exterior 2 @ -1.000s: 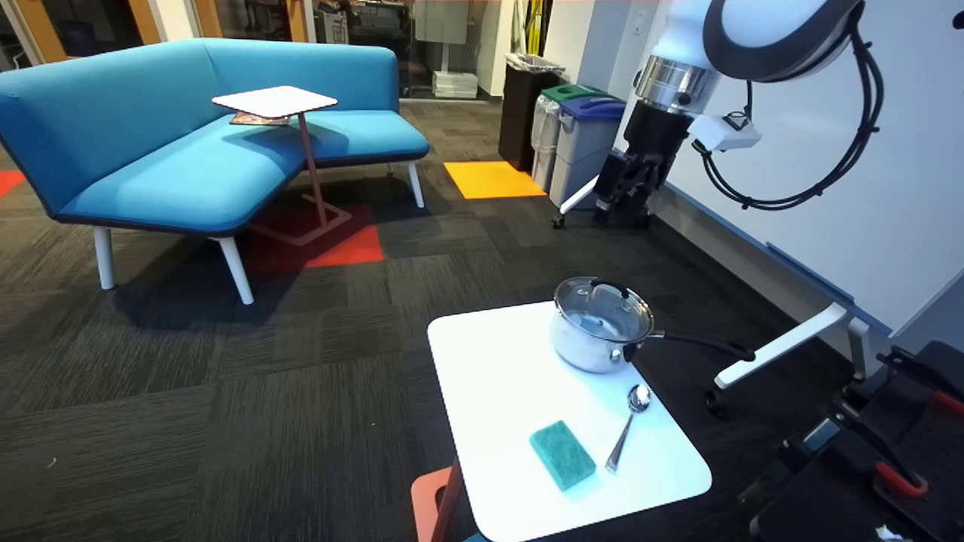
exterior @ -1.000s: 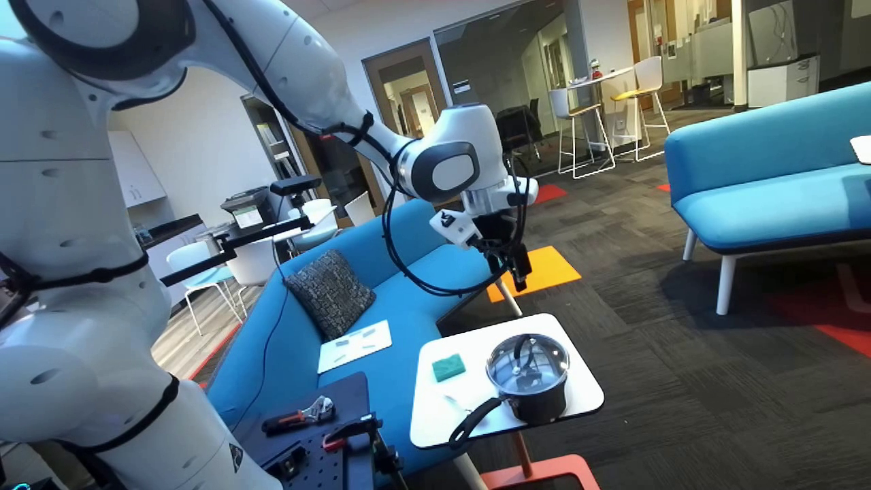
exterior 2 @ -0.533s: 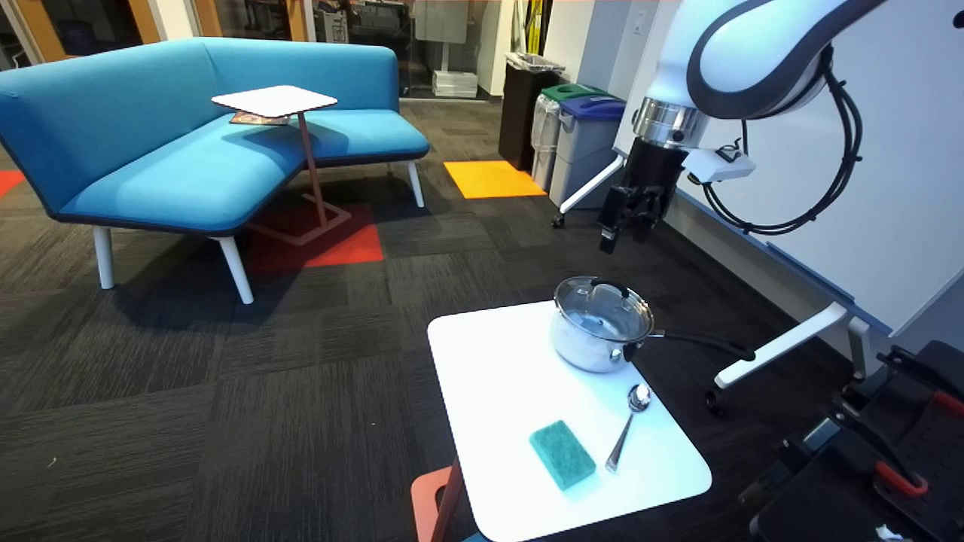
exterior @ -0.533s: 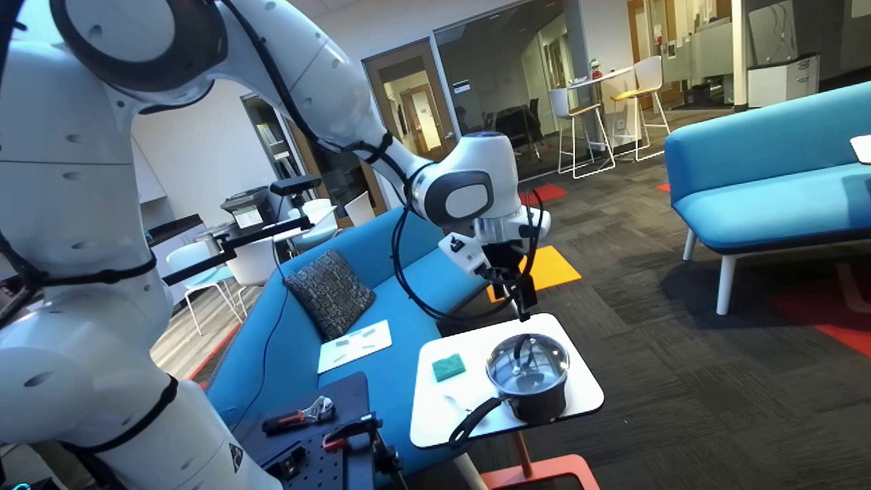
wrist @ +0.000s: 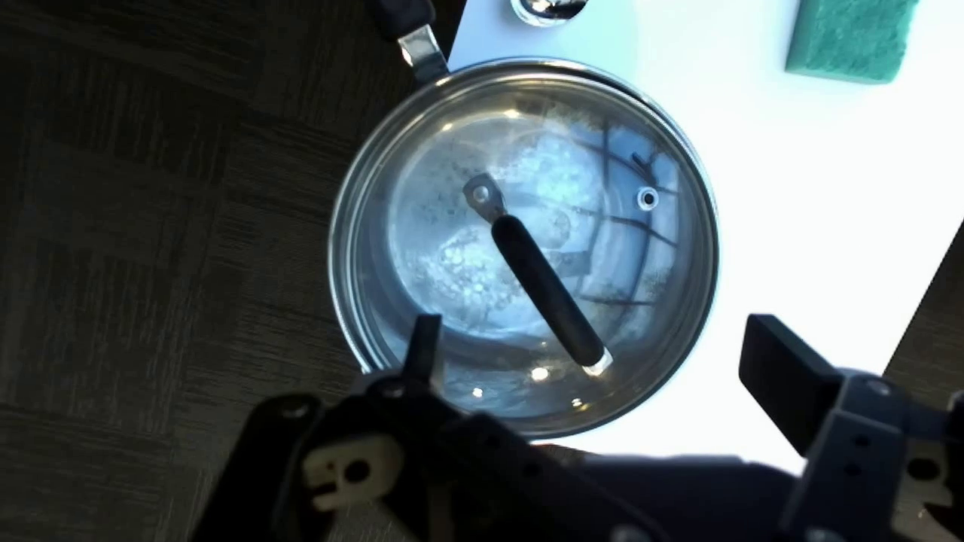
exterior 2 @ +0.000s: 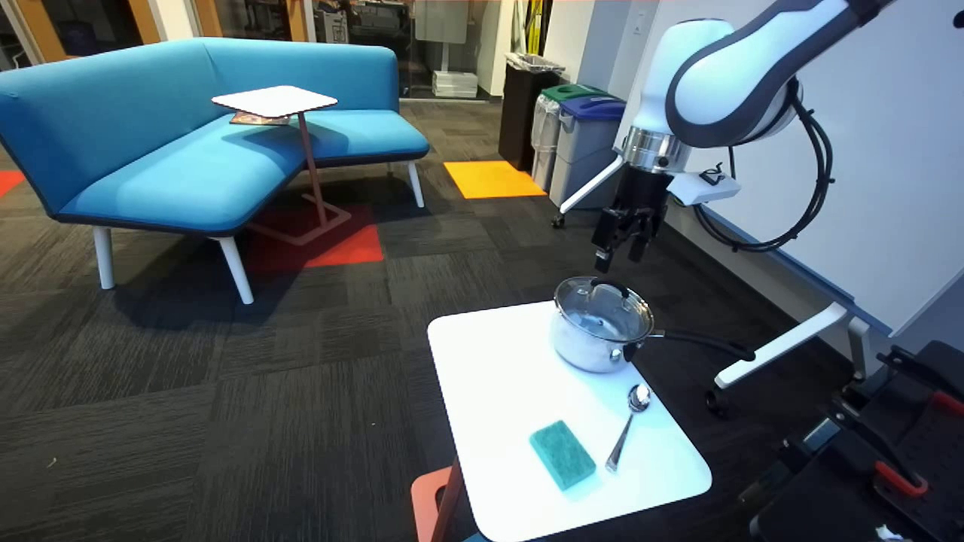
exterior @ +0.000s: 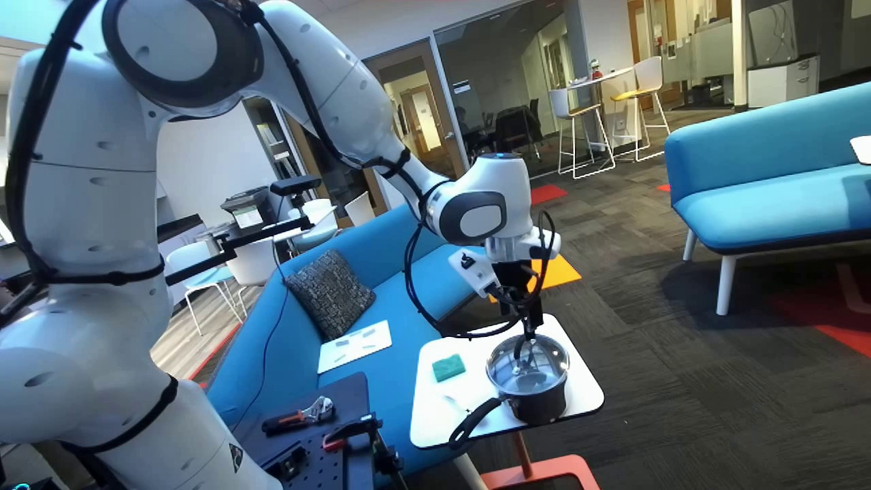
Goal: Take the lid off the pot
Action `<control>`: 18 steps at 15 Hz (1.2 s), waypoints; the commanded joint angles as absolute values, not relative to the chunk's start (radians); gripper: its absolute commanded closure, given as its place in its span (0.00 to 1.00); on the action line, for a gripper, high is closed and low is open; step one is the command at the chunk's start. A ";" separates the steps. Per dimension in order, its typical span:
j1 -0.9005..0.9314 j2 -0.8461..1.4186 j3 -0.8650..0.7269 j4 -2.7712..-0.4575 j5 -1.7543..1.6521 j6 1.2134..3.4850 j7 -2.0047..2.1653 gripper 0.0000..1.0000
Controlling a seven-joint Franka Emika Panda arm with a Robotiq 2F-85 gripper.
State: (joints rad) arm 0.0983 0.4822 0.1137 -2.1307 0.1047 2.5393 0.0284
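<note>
The glass lid (exterior 2: 595, 320) lies on the silvery pot (exterior 2: 584, 350), which stands upright near a corner of the white table (exterior 2: 489, 376). In the wrist view the lid (wrist: 640, 316) has a metal rim and a black bar handle (wrist: 546, 290) running diagonally across its middle. The pot's long black handle (exterior 2: 708, 344) sticks out past the table edge. My gripper (exterior 2: 620, 260) points down just above the lid, apart from it. In the wrist view the gripper (wrist: 595, 335) is open and empty, its fingers wide on either side of the bar's lower end.
A spoon (exterior 2: 627, 429) and a green sponge (exterior 2: 562, 455) lie on the table beside the pot. A blue sofa (exterior: 401, 327) stands alongside the table. A dark bench (exterior: 326, 422) with a clamp and tools is near the robot's base.
My arm has come down, bringing the open gripper from higher above the pot to just over the lid. The pot, lid, spoon and sponge have not moved.
</note>
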 commanded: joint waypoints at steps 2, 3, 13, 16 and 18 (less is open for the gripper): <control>0.106 0.547 0.095 -2.055 0.093 2.482 0.053 0.00; 0.105 0.557 0.095 -2.046 0.095 2.469 0.052 0.00; 0.108 0.629 0.091 -1.963 0.092 2.349 0.053 0.26; 0.108 0.642 0.092 -1.949 0.093 2.347 0.051 0.49; 0.108 0.649 0.093 -1.943 0.094 2.350 0.050 0.64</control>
State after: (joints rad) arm 0.0994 0.6347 0.1012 -1.9779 0.1034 2.3855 0.0305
